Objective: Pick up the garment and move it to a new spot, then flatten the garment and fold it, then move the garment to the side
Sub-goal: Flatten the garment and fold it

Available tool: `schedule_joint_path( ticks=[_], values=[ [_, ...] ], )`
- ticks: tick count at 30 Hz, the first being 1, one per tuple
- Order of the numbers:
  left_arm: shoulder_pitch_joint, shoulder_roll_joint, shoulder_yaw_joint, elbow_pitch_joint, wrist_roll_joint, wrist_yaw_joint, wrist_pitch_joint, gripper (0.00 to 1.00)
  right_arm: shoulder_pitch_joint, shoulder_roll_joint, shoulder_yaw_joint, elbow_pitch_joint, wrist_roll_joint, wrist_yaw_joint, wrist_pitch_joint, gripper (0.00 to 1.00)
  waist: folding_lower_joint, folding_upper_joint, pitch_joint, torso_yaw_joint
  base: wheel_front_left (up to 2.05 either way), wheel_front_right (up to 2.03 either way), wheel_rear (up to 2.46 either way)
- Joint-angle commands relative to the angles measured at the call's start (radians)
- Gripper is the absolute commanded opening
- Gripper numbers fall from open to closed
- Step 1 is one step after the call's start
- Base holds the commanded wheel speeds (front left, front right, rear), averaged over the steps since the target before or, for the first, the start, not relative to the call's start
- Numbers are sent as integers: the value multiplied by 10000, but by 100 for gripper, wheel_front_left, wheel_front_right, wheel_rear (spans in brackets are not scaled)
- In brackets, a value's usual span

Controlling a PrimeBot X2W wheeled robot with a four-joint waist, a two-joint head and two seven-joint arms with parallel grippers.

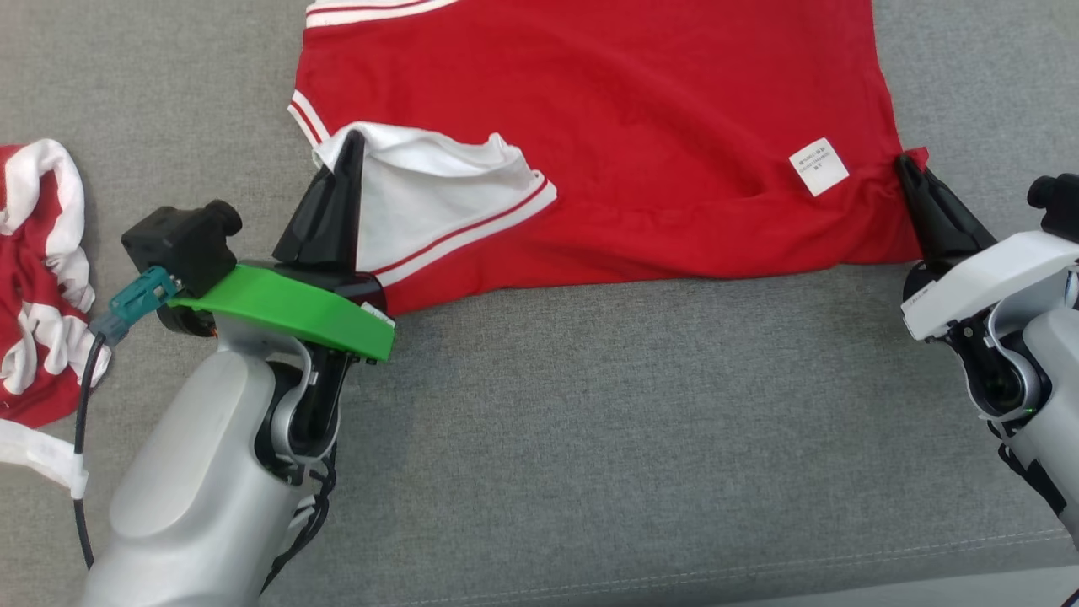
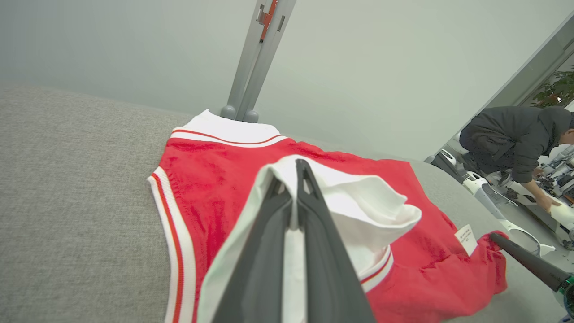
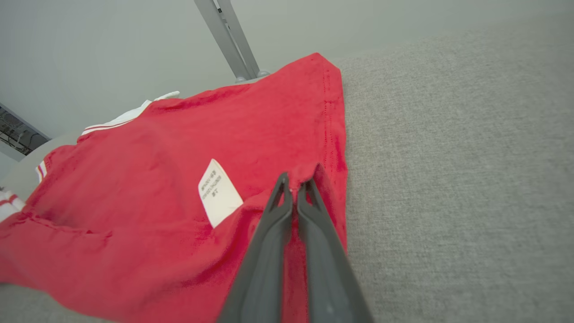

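Observation:
A red garment (image 1: 641, 126) with white, red-striped trim lies spread on the grey cushion, its near part doubled over so a white care label (image 1: 818, 166) faces up. My left gripper (image 1: 351, 145) is shut on the garment's white sleeve (image 1: 430, 194), pinching the cloth at its tip. In the left wrist view the sleeve (image 2: 358, 202) drapes around that gripper (image 2: 293, 172). My right gripper (image 1: 907, 163) is shut on the garment's right edge, a bit of red cloth bunched at its tips. The right wrist view shows this gripper (image 3: 293, 186) pinching the red hem (image 3: 334, 148) beside the label (image 3: 218, 193).
Another red and white garment (image 1: 42, 278) lies crumpled at the far left of the grey cushion (image 1: 632, 421). A grey stand (image 2: 258, 58) rises behind the garment. A person (image 2: 515, 139) bends over a bench far off to the right. The cushion's front seam (image 1: 759, 569) runs near the bottom.

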Motion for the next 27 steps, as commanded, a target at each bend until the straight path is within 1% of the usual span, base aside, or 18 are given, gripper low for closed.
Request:
schedule_joint_path(
  ticks=[1,4,6,9,10,11,12,13,16,19,24,27],
  values=[
    [-280,-80,31,247,220,-79,-192,0,-217,40,81,102,6,5,-114,0,0,0,417,90,0,0,0],
    [-562,-277,199,752,583,-231,-537,0,-480,45,165,182,-168,5,-271,0,0,0,515,116,0,0,0],
    [-629,-363,368,958,887,-321,-627,0,-567,107,-22,182,-248,5,-323,0,0,0,530,110,0,0,0],
    [-583,-554,863,988,1331,-427,-697,0,-575,271,-818,-51,-735,4,-322,0,0,0,511,89,0,0,0],
    [-485,-680,1110,920,1526,-493,-693,0,-448,410,-1094,-158,-905,5,-323,2,0,0,487,89,0,0,0],
    [-367,-761,1314,914,1678,-546,-669,0,-307,530,-1302,-202,-1008,5,-321,7,0,0,464,91,0,0,0],
    [-231,-870,1502,923,1859,-641,-659,30,-131,657,-1455,-148,-1094,5,-320,47,0,0,421,97,0,0,0],
    [-160,-991,1662,905,1987,-758,-661,100,-54,725,-1526,-114,-1208,5,-320,100,0,0,383,102,0,0,0],
    [119,-1341,2031,997,2323,-1066,-663,100,132,970,-1765,-98,-1437,5,-322,100,0,0,189,125,0,0,0],
    [409,-1529,2259,996,2714,-1223,-664,100,470,1166,-1994,-194,-1577,5,-323,100,0,0,2,118,0,0,0],
    [1429,-1834,2793,716,3234,-1298,-664,100,1148,1483,-2749,-744,-1970,5,-323,100,0,0,-287,102,0,0,0],
    [2117,-1985,2956,1047,3108,-1186,-661,100,1606,1619,-3014,-1075,-2134,5,-325,100,0,0,-412,63,0,0,0]
  ],
)
